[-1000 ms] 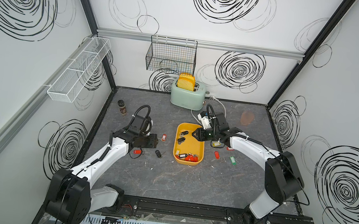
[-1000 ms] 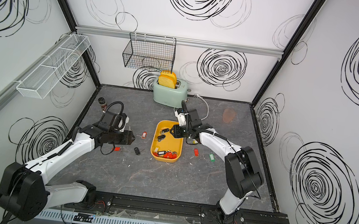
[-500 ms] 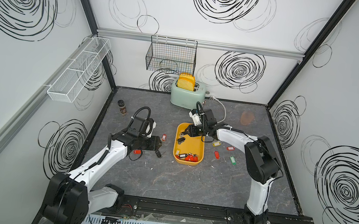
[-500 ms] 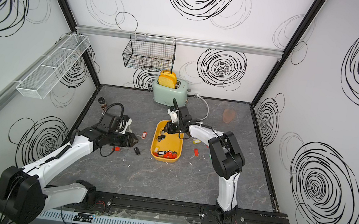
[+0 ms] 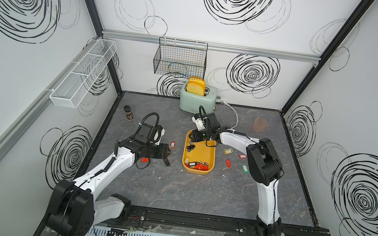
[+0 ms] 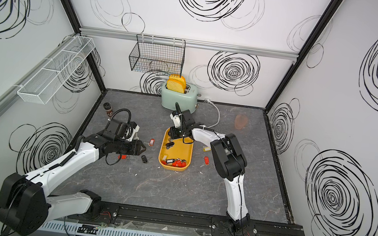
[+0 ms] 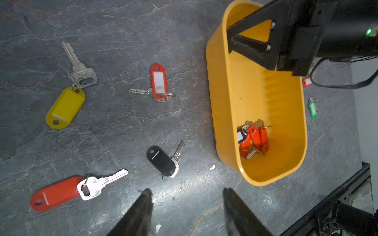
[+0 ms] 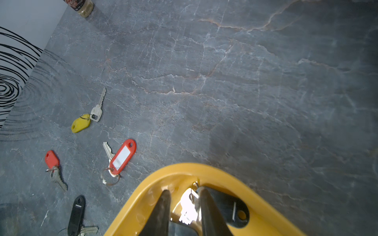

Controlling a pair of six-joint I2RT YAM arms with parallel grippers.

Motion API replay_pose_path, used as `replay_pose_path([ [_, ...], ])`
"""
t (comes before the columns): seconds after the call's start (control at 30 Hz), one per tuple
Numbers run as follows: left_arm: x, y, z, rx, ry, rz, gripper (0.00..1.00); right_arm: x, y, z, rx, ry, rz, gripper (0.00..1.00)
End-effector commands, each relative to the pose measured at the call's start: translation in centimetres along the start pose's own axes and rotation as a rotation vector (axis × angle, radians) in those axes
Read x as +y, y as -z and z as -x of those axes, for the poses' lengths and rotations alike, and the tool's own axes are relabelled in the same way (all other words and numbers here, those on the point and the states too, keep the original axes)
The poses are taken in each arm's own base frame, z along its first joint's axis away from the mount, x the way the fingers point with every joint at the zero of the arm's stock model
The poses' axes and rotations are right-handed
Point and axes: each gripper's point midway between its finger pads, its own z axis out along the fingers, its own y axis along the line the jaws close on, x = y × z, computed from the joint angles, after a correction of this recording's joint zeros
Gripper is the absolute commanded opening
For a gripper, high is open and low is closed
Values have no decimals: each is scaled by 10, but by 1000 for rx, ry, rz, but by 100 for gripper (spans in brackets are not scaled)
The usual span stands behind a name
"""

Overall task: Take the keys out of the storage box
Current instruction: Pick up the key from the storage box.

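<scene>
The right gripper (image 8: 184,190) is down in the box (image 8: 184,167), jaws narrowly apart astride a key (image 8: 187,205), not visibly pinching. Its black tag (image 8: 229,204) lies just beside one finger. Light, stiff, slippery metal, I'd judge: the tag gives better purchase. More keys (image 7: 253,139) huddle at the box's far end from it. The left gripper (image 7: 186,191) gapes empty.

Swirl-patterned white walls (image 5: 218,35), grey, seemingly stone floor (image 5: 197,199)
</scene>
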Motion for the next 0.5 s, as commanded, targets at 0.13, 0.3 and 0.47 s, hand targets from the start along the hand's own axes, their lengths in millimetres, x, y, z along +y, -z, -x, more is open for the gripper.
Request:
replay_pose_path([
  [0.13, -3, -1, 8, -24, -16, -12, 60, 0, -11, -8, 43, 35, -20, 27],
  [0.3, -1, -3, 6, -19, -10, -9, 60, -2, -15, -11, 55, 41, -36, 26],
  [0.47, 0, -4, 6, -18, -7, -8, 59, -4, -19, -16, 74, 49, -53, 24],
])
